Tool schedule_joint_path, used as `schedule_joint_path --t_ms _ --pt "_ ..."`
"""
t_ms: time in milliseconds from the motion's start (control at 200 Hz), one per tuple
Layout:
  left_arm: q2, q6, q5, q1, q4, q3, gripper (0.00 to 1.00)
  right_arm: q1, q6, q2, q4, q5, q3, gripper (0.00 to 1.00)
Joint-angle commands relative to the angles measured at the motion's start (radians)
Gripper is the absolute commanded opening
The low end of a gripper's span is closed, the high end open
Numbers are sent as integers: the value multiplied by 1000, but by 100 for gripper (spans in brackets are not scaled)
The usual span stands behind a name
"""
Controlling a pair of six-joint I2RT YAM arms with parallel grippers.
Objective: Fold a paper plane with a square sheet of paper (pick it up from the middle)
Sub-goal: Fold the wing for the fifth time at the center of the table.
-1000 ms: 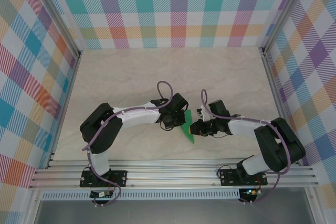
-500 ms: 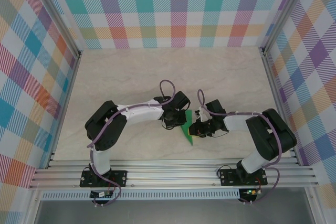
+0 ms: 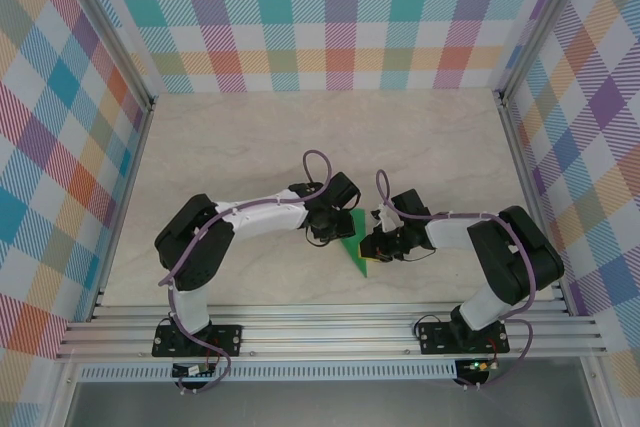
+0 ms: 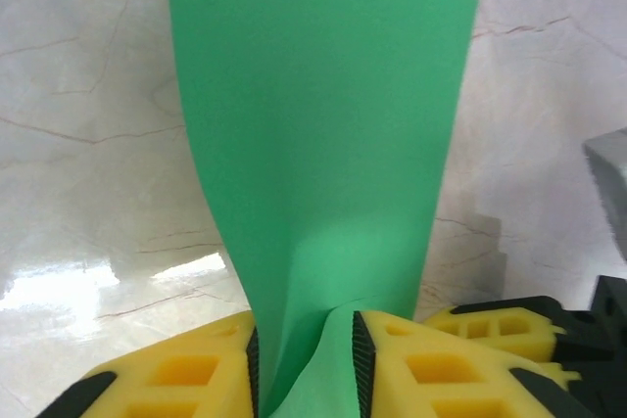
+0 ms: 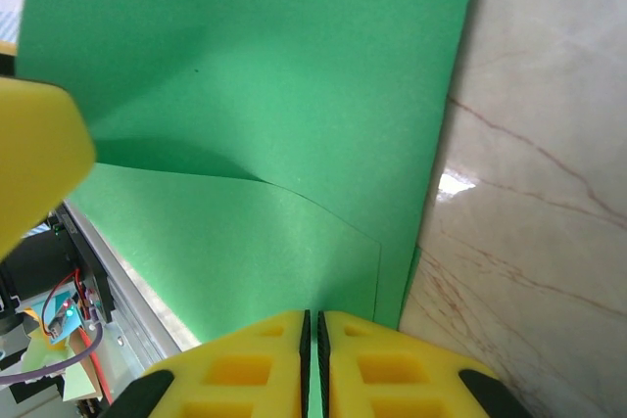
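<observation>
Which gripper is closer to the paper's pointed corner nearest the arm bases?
Right. The right gripper pinches the paper close beside that corner; the left gripper has its fingers around the opposite edge, farther away.

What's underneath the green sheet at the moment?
Bare marbled tabletop shows beside the green sheet, which the right tool pinches at its edge. Whatever lies directly beneath the sheet is covered, so I cannot tell.
</observation>
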Motion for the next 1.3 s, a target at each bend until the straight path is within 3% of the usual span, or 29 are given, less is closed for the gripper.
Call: schedule_joint_path --t_ms 0,410,600,845,1295 --pt "-18 13 18 13 26 -7 27 13 -15 57 29 89 -3 14" --pt "69 31 55 14 -34 75 14 14 -16 58 39 92 -5 15" --pt "88 36 49 16 -45 93 11 13 -14 62 40 95 -8 15" --pt "80 23 20 22 -54 93 0 14 -16 21 36 90 -13 18" --pt "35 -39 -2 41 8 36 0 13 7 24 46 97 -15 18"
